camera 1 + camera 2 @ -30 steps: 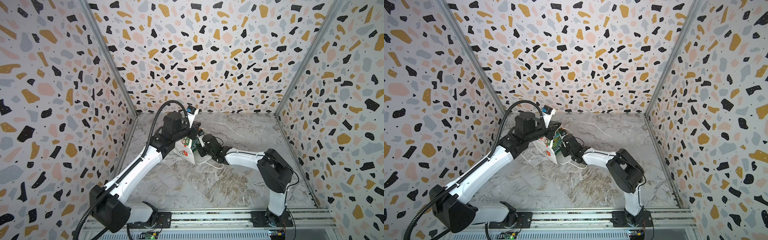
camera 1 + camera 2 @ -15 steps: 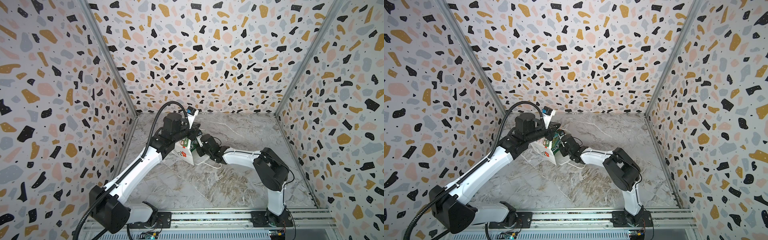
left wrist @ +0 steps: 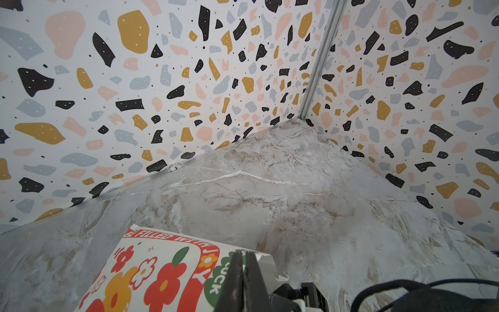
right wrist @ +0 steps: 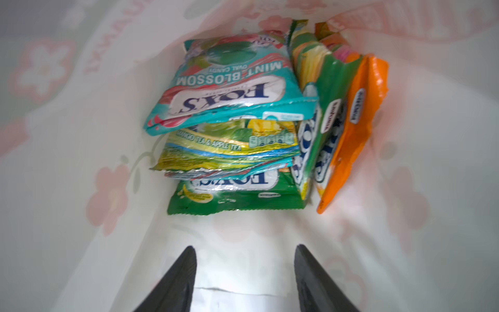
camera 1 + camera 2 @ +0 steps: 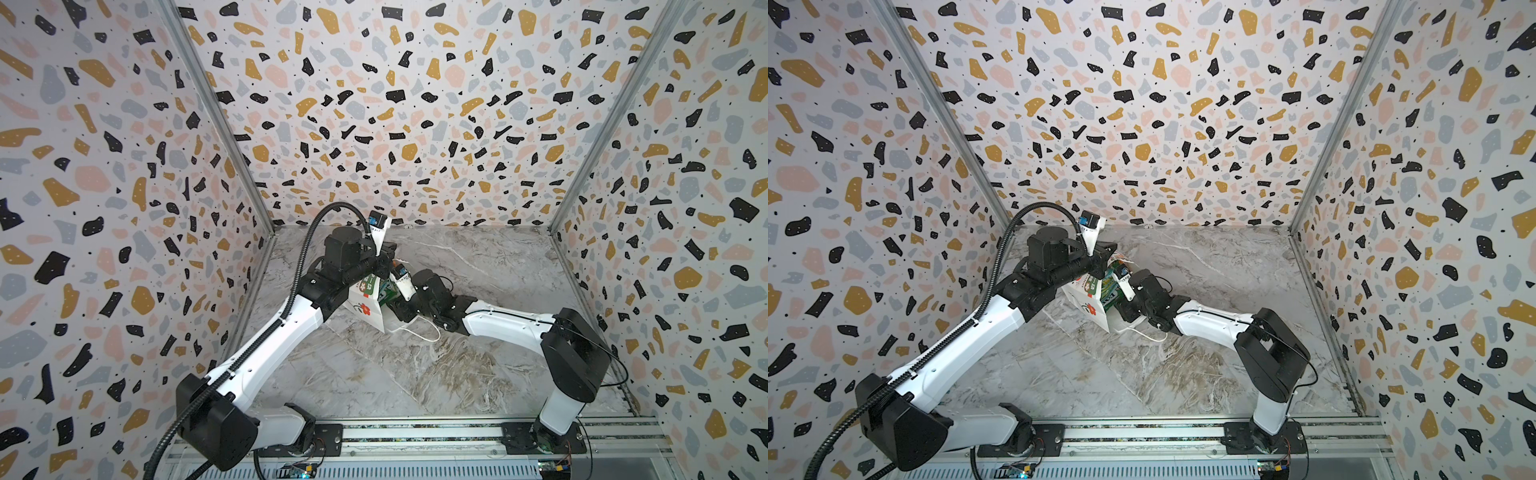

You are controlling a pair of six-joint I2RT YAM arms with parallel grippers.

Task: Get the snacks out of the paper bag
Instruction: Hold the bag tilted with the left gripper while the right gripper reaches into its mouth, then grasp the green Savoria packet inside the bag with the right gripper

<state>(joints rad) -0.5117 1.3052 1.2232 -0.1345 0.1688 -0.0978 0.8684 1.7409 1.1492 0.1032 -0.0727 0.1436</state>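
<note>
While the left gripper (image 3: pixel 244 255) is clamped on an edge of the paper bag (image 5: pixel 368 307), which sits tilted on the table (image 5: pixel 436 374), the right gripper (image 4: pixel 244 248) is inside the bag with its jaws spread and nothing between them. The snacks (image 4: pixel 232 151) lie just ahead of its tips, untouched (teal packet (image 4: pixel 229 81) on top, orange packet (image 4: pixel 351 129) on edge beside the pile).

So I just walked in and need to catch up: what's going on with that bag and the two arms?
The left gripper is shut on the edge of the paper bag, holding it tipped over on the table. The right gripper is inside the bag, jaws open, facing the stacked snacks but touching none. No packet is out yet.
</note>
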